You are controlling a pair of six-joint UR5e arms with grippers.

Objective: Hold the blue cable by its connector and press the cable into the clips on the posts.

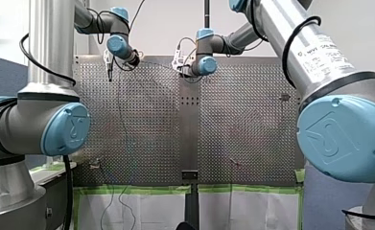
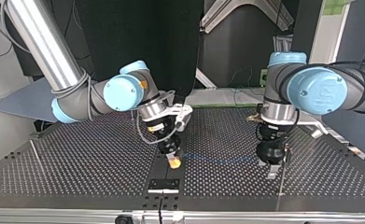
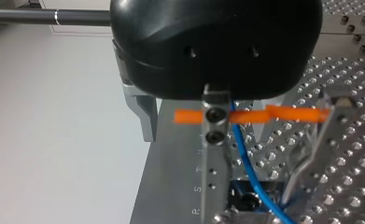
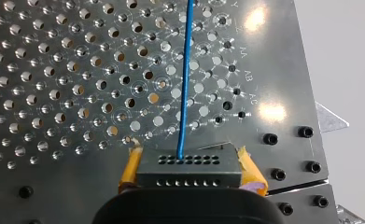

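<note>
In the right wrist view my right gripper (image 4: 189,179) is shut on the black connector (image 4: 189,167), one yellow pad on each side of it. The blue cable (image 4: 185,79) leaves the connector and runs straight ahead over the perforated plate. In the top view the cable (image 2: 217,159) stretches low over the table from my right gripper (image 2: 173,161) to my left gripper (image 2: 270,170). My left gripper (image 3: 180,140) stands open with metal fingers (image 3: 215,149). The cable (image 3: 243,158) passes close beside one finger; contact cannot be told. A blurred orange bar (image 3: 250,115) crosses the fingers.
A metal post (image 3: 311,154) stands just beside the cable. Thin upright rods (image 2: 282,179) (image 2: 35,154) rise from the table. A black block (image 2: 164,185) sits at the middle of the table's near edge in the top view. Small posts (image 1: 234,163) (image 1: 96,165) (image 1: 285,97) show in the front view.
</note>
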